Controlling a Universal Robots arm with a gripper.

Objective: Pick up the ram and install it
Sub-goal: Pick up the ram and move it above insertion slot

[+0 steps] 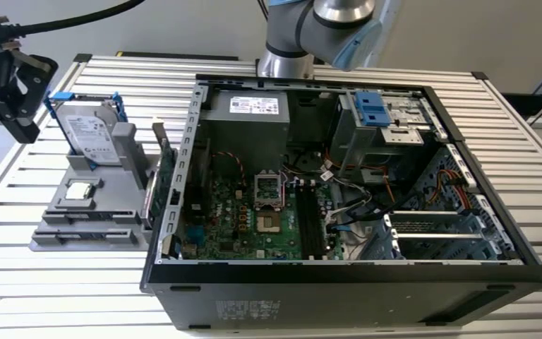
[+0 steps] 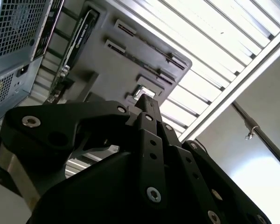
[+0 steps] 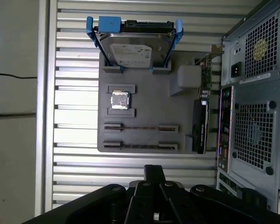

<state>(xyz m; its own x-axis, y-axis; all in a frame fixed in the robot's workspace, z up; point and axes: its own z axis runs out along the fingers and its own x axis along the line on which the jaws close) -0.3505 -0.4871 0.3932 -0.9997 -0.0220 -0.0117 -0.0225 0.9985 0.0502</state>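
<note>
- Slatted metal table: grey fixture at the computer case's 9 o'clock, exterior view.
- Gripper at hard drive's 10 o'clock, fingers pinched together.
- Ram edge-on in fixture slot, barely a line.

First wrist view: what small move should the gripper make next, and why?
Probably slide over the thin dark ram stick, edge-on in the grey plastic holder: the shut black gripper hangs beside the holder, over bare slats, holding nothing.
</note>
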